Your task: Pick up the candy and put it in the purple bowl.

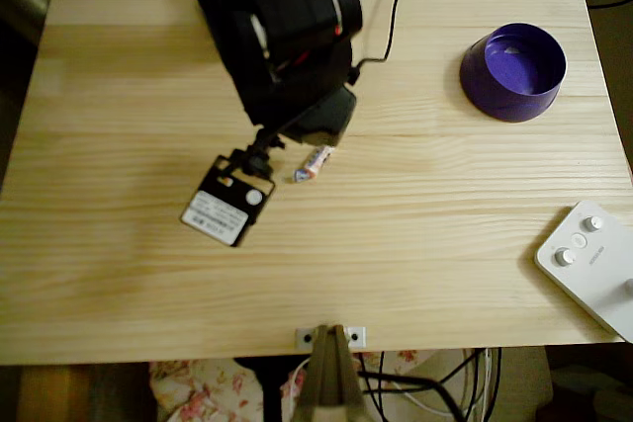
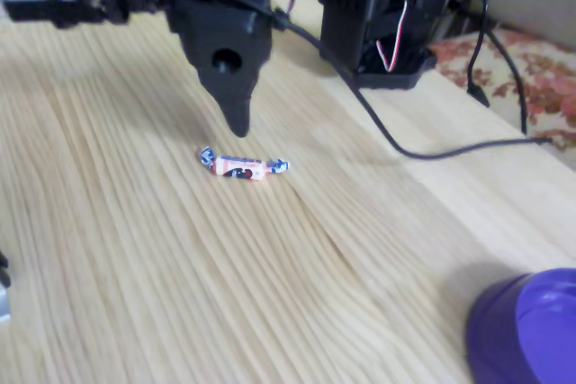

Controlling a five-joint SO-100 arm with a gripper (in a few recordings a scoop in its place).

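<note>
The candy (image 1: 315, 162) (image 2: 241, 167) lies flat on the wooden table, a small pinkish-white sweet with twisted bluish ends. My black gripper (image 2: 238, 123) (image 1: 324, 137) hangs just above and slightly behind it, tip pointing down, not touching it. The jaws taper to one closed point with nothing between them. In the overhead view the purple bowl (image 1: 514, 71) stands far to the right near the back edge. The fixed view catches only its rim (image 2: 531, 330), at the lower right corner.
A white device with round knobs (image 1: 593, 259) sits at the table's right front edge. The arm's base (image 2: 373, 15) and a black cable (image 2: 423, 150) lie behind the candy. A small camera module (image 1: 227, 207) juts out left of the gripper.
</note>
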